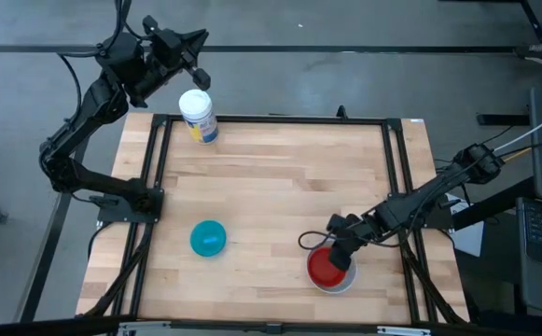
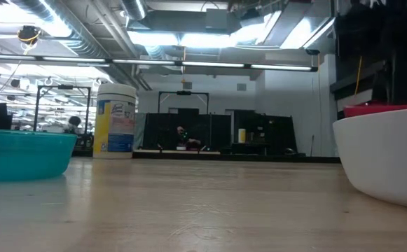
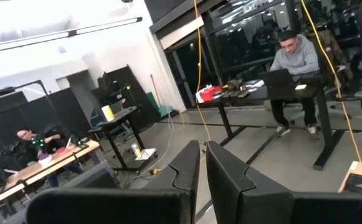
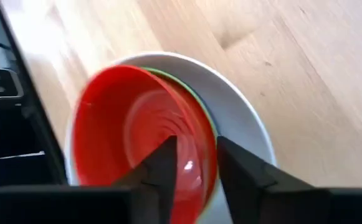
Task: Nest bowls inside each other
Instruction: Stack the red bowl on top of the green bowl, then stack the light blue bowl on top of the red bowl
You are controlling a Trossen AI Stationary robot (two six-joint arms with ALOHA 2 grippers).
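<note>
A red bowl (image 4: 137,130) sits in a green bowl, of which only the rim (image 4: 190,87) shows, and both sit in a larger white bowl (image 4: 243,112) near the table's front right (image 1: 331,271). My right gripper (image 4: 196,146) slants down over the stack, open. One finger is inside the red bowl and the other is outside its rim. A teal bowl (image 1: 208,238) stands alone on its base at the near left. My left gripper (image 1: 199,77) is raised beyond the far left corner, shut and holding nothing (image 3: 202,152).
A white cylindrical container (image 1: 199,117) with a yellow-blue label stands at the far left, below my left gripper. Black frame rails (image 1: 396,177) run along the table's sides. Bare wood lies between the teal bowl and the stack. People sit at desks (image 3: 296,56) in the room beyond.
</note>
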